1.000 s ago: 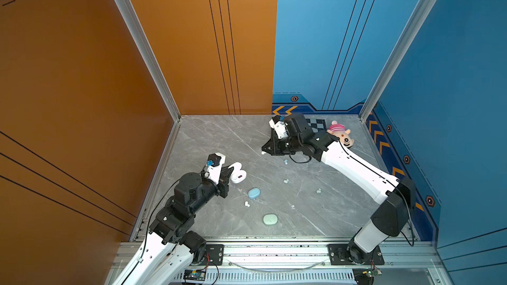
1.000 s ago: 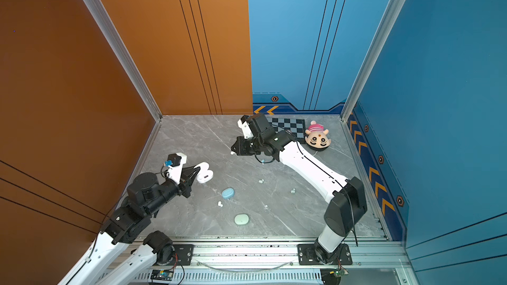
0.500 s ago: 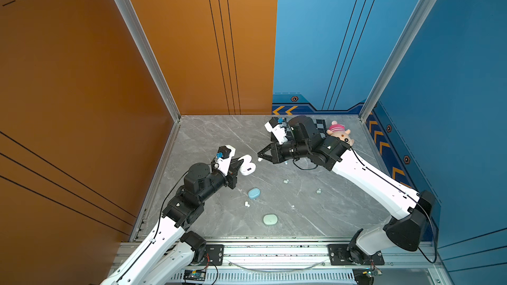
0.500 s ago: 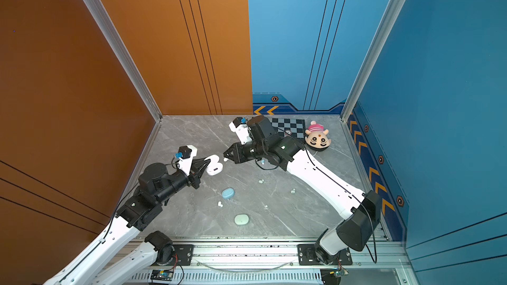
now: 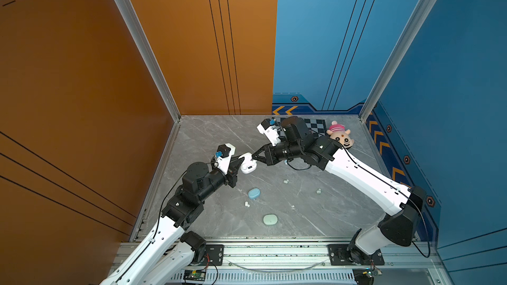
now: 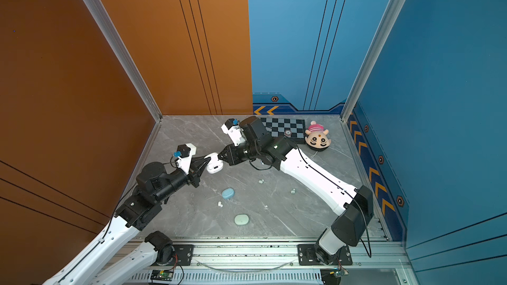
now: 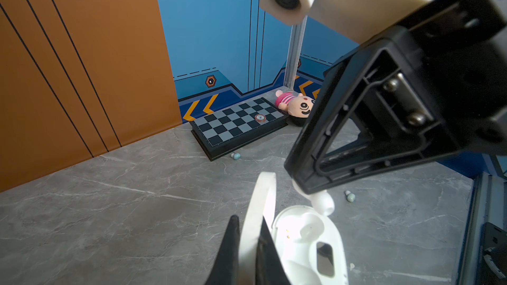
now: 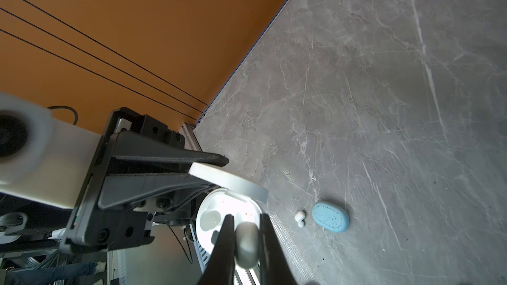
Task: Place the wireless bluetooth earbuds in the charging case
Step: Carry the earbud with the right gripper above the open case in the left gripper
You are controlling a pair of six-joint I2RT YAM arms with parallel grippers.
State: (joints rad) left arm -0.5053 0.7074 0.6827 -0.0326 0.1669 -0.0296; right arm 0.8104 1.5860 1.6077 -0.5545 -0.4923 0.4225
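My left claw point(image 5: 241, 161) is clenched on the raised lid point(image 7: 262, 201) of the open white charging case point(image 5: 248, 168), toward the left edge of the surface point(image 5: 301, 215). My right claw point(image 8: 247, 228) pinches a white earbud point(image 8: 247, 245) right at the case's rim. Other earbuds point(image 5: 286, 181) lie loose mid-surface.

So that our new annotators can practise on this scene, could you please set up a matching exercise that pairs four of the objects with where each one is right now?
Things:
1. open white case
2. white earbud
3. blue case
4. plush toy

Places:
A. pinched in the right hand
B. lying shut on the table
C. lid clamped in the left hand
D. at the back, beside the checkerboard

Pairs: 1-C, 2-A, 3-B, 4-D.
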